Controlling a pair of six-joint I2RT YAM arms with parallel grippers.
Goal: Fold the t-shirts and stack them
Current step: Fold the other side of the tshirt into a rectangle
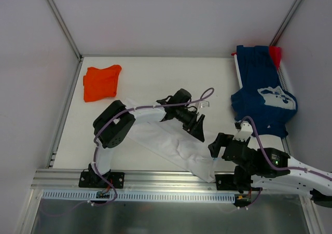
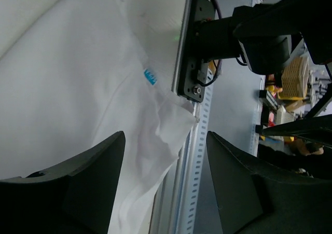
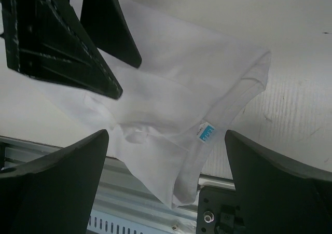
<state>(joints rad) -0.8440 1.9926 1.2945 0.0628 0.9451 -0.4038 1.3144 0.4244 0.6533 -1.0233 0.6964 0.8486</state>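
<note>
White t-shirt (image 1: 171, 147) lies rumpled on a diagonal across the near-centre counter (image 1: 155, 78), its end w/ the blue tag (image 3: 206, 133) at the near edge; left pincer (image 2: 165, 140) is over its mid part, jaws apart, nothing gripped; right pincer (image 3: 166, 135) gapes wide over the tag end, empty. Orange t-shirt (image 1: 101, 82) far left, navy t-shirt (image 1: 262, 94) far right w/ red t-shirt (image 1: 275, 53) at its far corner, all well apart from both pincers.

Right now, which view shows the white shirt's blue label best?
Right wrist: the blue label lies face-up and unobstructed at the edge of the white t-shirt. Left wrist shows it smaller and at an angle. Top external: too small to make out.
</note>
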